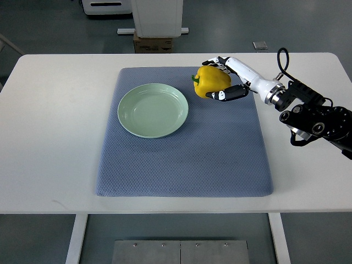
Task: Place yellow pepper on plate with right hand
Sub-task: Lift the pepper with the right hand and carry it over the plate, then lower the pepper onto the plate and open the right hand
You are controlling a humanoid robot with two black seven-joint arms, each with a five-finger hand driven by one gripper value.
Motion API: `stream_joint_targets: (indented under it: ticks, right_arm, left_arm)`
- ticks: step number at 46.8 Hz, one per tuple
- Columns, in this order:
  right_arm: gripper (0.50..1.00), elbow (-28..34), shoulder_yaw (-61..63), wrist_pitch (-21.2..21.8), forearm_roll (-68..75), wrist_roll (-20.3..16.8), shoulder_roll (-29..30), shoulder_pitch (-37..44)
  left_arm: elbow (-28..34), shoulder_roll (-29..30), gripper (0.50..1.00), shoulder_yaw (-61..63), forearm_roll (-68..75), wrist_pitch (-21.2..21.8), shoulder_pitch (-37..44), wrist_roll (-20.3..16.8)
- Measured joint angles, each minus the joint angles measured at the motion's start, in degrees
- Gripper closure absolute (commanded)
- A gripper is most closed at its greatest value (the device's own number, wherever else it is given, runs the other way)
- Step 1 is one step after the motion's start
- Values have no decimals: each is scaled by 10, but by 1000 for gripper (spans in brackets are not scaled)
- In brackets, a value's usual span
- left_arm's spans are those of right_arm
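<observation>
No readable writing anywhere: none on the pale green plate [153,110], none on the blue-grey mat [184,159], none legible on the brown cardboard box [154,43] beyond the tabletop's [49,137] far edge (any print there too small to make out). Right hand [224,81] reaching in from the picture's right side, white and black fingers [231,93] wrapped around the yellow pepper [211,81], one set over its top and another under its near side, so clenched on the pepper. Pepper held near the mat's far edge, green stem pointing toward the plate, just beside the plate's right rim but not over it; hard to tell whether lifted clear of the mat or touching it. Plate lying flat on the left half of the mat, nothing in it. Open mat to the near side of the plate and across the whole right half, bare white tabletop all round the mat, widest on the left. Dark forearm and wrist joints over the tabletop's right part, off the mat. Small flat grey object [260,45] on the floor past the far edge. Left arm out of sight.
</observation>
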Motion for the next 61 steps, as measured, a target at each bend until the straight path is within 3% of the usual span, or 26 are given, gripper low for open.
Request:
stream_joint_targets:
  ticks: [19, 50, 54, 58, 61]
  right_arm:
    - [1000, -35, 4, 0, 19, 0, 108, -3]
    - [1000, -55, 3, 0, 21, 0, 112, -26]
    - [871, -55, 3, 0, 25, 0, 112, -30]
    - [695, -54, 4, 0, 28, 0, 112, -31]
    - [628, -54, 4, 0, 29, 0, 112, -32]
  left_arm:
    - [0, 0, 500, 0, 0, 0, 0, 0]
    - [0, 0, 500, 0, 0, 0, 0, 0]
    - [0, 0, 500, 0, 0, 0, 0, 0]
    - [0, 0, 500, 0, 0, 0, 0, 0]
    - [0, 0, 500, 0, 0, 0, 0, 0]
